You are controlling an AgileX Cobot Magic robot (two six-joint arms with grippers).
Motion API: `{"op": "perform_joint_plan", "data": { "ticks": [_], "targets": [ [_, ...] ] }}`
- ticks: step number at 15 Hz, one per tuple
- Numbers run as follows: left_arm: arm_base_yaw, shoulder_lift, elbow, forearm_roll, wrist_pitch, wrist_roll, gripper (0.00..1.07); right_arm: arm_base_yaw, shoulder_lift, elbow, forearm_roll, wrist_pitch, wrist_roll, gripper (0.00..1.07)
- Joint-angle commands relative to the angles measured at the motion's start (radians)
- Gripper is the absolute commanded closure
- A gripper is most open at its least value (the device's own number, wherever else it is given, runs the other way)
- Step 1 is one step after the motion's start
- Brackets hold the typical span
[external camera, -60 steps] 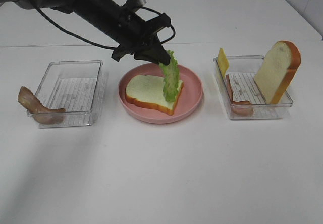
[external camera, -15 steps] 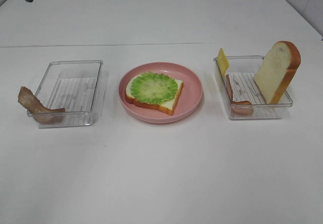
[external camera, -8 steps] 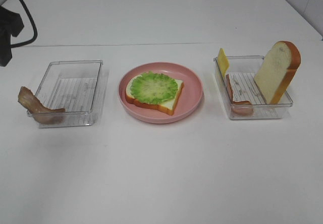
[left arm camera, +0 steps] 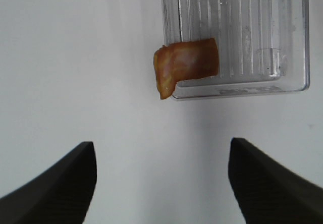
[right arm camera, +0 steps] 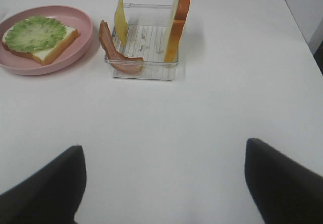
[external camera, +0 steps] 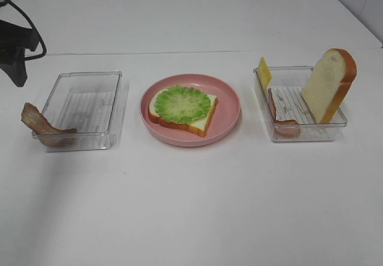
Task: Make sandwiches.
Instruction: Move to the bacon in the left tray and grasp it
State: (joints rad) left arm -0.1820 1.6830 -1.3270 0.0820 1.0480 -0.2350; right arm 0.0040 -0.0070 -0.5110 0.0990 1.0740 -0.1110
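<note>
A white bread slice with an orange-brown crust lies on the pink plate (external camera: 231, 107), and a green lettuce leaf (external camera: 182, 104) lies flat on it. One bacon strip (external camera: 43, 129) hangs over the near left corner of the left clear tray (external camera: 84, 80). In the left wrist view my left gripper (left arm camera: 161, 183) hovers open above the table just short of that bacon (left arm camera: 186, 65). The right tray (external camera: 302, 135) holds an upright bread slice (external camera: 328, 85), a yellow cheese slice (external camera: 264, 73) and a second bacon strip (external camera: 281, 123). My right gripper (right arm camera: 164, 183) is open and empty, well back from that tray (right arm camera: 146, 72).
My left arm (external camera: 17, 53) enters the exterior view at the far left edge, beside the left tray. The right arm is outside that view. Bare white table stretches in front of the trays and plate.
The left arm let go of the lettuce onto the bread and left the plate. Over the last second it has come down along the left edge, nearer the left tray.
</note>
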Motion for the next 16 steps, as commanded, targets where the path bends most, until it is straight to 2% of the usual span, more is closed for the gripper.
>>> {"op": "perform_joint_plan", "data": {
  "ticks": [1, 7, 9, 12, 16],
  "targets": [
    [0.019, 0.052, 0.006, -0.01, -0.037, 0.008, 0.37, -0.004, -0.013, 0.005, -0.003, -0.011, -0.005, 0.27],
    [0.02, 0.21, 0.006, -0.012, -0.154, -0.009, 0.37, -0.004, -0.013, 0.005, -0.004, -0.011, -0.005, 0.27],
    [0.02, 0.229, 0.005, -0.012, -0.17, -0.013, 0.37, -0.004, -0.013, 0.005, -0.004, -0.011, -0.005, 0.27],
    [0.02, 0.257, 0.005, -0.013, -0.209, -0.059, 0.37, -0.004, -0.013, 0.005, -0.004, -0.011, -0.005, 0.27],
    [0.02, 0.286, 0.003, -0.017, -0.225, -0.061, 0.37, -0.004, -0.013, 0.005, -0.003, -0.011, -0.005, 0.27]
  ]
}}
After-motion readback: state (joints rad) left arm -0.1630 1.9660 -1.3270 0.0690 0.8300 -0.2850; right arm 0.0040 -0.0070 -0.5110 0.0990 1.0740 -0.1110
